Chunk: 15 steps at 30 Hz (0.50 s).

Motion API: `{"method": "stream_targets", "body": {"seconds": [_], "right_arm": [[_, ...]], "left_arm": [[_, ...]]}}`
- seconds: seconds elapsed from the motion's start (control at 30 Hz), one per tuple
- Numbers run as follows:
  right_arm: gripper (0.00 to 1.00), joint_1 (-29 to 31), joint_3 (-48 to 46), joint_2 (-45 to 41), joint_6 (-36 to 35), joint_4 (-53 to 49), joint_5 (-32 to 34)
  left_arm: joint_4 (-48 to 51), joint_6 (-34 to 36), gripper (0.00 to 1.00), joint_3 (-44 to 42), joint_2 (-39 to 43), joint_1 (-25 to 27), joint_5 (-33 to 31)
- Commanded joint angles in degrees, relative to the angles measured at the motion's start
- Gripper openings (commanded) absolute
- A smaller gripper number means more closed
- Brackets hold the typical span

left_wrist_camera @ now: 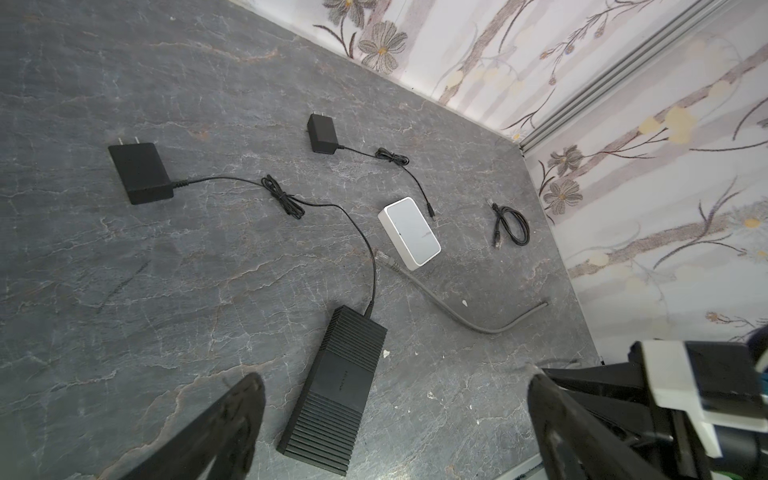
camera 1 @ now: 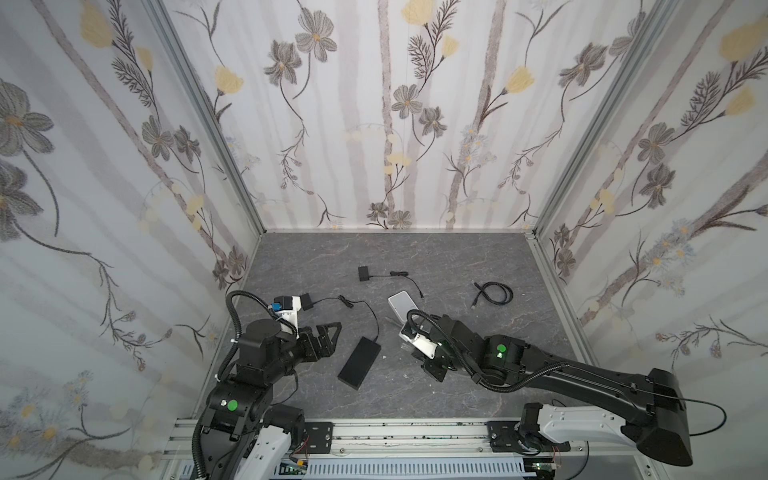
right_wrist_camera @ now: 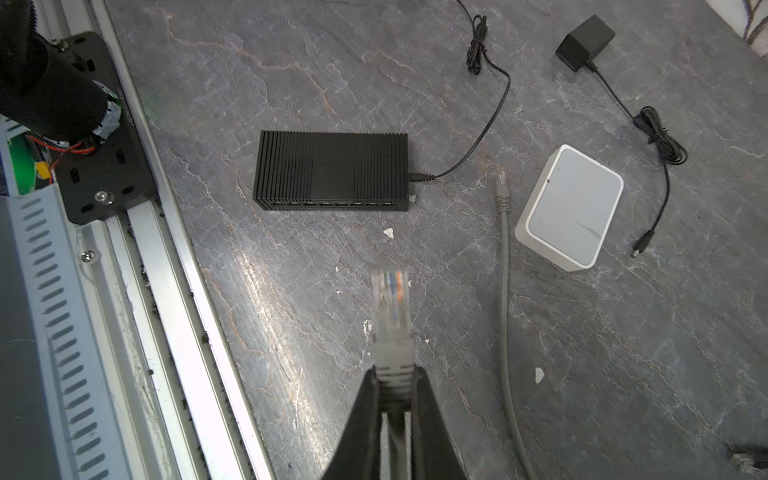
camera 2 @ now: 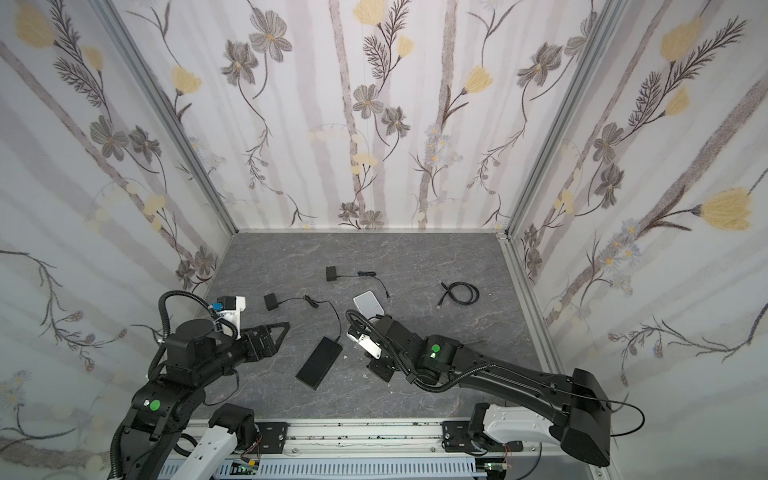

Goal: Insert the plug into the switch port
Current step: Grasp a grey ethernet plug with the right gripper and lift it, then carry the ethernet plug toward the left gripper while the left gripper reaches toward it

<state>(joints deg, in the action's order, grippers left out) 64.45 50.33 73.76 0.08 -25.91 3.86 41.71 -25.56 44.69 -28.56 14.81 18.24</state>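
While the right gripper [right_wrist_camera: 392, 374] stands clamped on the grey boot of the plug [right_wrist_camera: 390, 299], the clear connector juts out at lower centre of the right wrist view. It is well apart from the switch [right_wrist_camera: 330, 170] at upper centre, whose port row [right_wrist_camera: 332, 203] faces it.

Left gripper [left_wrist_camera: 392, 376]: jaws wide apart, holding nothing, near the switch but not touching it.

Hazards, as judged:
- Switch is unbraced, so a push from the plug would likely slide it.
- Grip is on the soft boot, so the connector may tilt on contact and jam at the port's edge.
- Ports are small and dark, so which one lines up cannot be made out.
- Grey cable [right_wrist_camera: 505, 291] trails just beside the white box [right_wrist_camera: 571, 208] and may drag on it.
- Power lead [right_wrist_camera: 478, 141] is plugged into the switch's end and may tug it askew.

Also present: two black adapters [left_wrist_camera: 139, 172] [left_wrist_camera: 322, 133] and a coiled black cable [left_wrist_camera: 511, 222].

Surface: grey stone-patterned tabletop [camera 1: 457, 257], veined, with a few pale flecks. Room: floral-papered walls [camera 1: 374, 104] on three sides, and an aluminium rail [camera 1: 415, 436] along the lower edge of both top views.
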Motion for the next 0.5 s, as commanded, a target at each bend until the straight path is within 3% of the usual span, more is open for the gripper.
{"method": "stream_targets", "body": {"seconds": [0.0,0.1,0.2,0.27,0.33,0.4,0.47], "right_arm": [[0.04,0.06,-0.63,-2.51,2.97,-1.0,1.92],[0.03,0.06,-1.42,-4.7,4.45,-1.51,2.29],[0.04,0.11,-2.28,-7.34,5.61,-1.42,2.04],[0.06,0.11,-2.83,-8.8,6.15,-1.49,2.5],[0.06,-0.07,-3.49,-9.96,6.62,-1.91,3.33],[0.06,-0.02,-3.55,-10.93,6.62,-2.28,3.02],[0.06,-0.02,-3.72,-11.74,6.6,-2.3,2.87]], "left_arm": [[-0.1,-6.63,1.0,0.64,-2.57,-0.04,-2.55],[-1.28,-21.18,1.0,-2.17,-3.29,-0.21,-3.27],[-7.37,-29.47,1.0,-7.23,-0.65,-0.21,-2.55],[-17.62,-31.27,1.0,-13.72,2.59,-0.16,2.24],[-27.81,-38.81,1.0,-19.94,5.08,0.13,4.06],[-27.68,-40.45,1.0,-20.32,3.99,0.56,4.98],[-28.0,-36.98,1.0,-18.48,0.97,2.41,8.58]]}}
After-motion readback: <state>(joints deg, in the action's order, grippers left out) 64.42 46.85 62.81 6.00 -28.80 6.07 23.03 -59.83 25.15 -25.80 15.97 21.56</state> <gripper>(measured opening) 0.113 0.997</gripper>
